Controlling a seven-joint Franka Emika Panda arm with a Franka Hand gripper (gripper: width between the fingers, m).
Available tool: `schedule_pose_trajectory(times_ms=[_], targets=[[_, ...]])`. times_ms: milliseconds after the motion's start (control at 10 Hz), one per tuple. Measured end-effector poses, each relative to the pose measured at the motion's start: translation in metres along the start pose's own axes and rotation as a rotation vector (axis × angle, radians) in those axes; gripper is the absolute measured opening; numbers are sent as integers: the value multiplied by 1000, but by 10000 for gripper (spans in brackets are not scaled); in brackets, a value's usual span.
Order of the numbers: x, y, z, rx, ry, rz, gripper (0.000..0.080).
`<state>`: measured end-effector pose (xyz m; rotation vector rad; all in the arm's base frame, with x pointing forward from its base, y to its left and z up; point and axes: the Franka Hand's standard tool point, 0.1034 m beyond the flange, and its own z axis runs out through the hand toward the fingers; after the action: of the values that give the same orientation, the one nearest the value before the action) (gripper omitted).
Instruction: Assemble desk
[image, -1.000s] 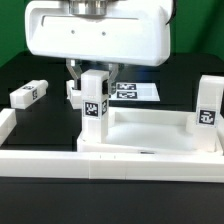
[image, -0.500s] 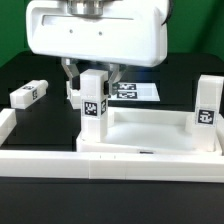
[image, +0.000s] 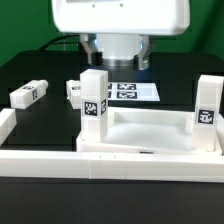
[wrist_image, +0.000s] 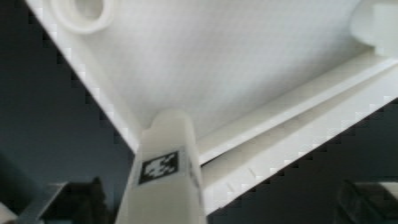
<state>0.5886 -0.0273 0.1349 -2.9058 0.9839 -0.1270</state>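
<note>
Front: long white border rail (image: 40, 160) runs across the exterior view on the black table (image: 30, 205). Just behind it sits the desk top (image: 150, 138), tray-like, open side up, raised rim, long axis running left to right across the exterior view. Held in it: two legs, both upright with long axis vertical and tags facing the camera. The first upright leg (image: 95, 105) is at the tray's end on the exterior view's left, the second upright leg (image: 208, 110) at the end on the exterior view's right; the tray floor between them is bare white. Wrist view looks down the first upright leg (wrist_image: 169, 170), tag showing, tray floor beyond it and one round corner socket (wrist_image: 80, 10) at the frame edge. Further back, a loose leg (image: 30, 93) lies flat on the table at the exterior view's left, long axis slanted, tag visible. Another loose leg (image: 73, 90) lies just behind the first upright leg, partly hidden by it. The marker board (image: 132, 90) lies flat beyond. Highest, the gripper (image: 117, 55) hangs near the first upright leg, just above its top. Its fingers (wrist_image: 71, 200) are spread wide at both sides of the wrist view, gripping nothing. Versus a second ago: the gripper was low with fingers flanking the first upright leg's top. It has now let go, risen clear and shifted toward the exterior view's right; the leg stays standing in the same spot, nothing else moved
</note>
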Motion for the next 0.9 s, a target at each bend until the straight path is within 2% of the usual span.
schedule_pose_trajectory(times_ms=[100, 500, 700, 900], targets=[[-5, -5, 3, -3, -3, 3, 649], [-5, -3, 3, -3, -3, 5, 649], [-30, 1, 9, -5, -25, 120, 649], [-31, 0, 11, 4, -15, 163, 649]])
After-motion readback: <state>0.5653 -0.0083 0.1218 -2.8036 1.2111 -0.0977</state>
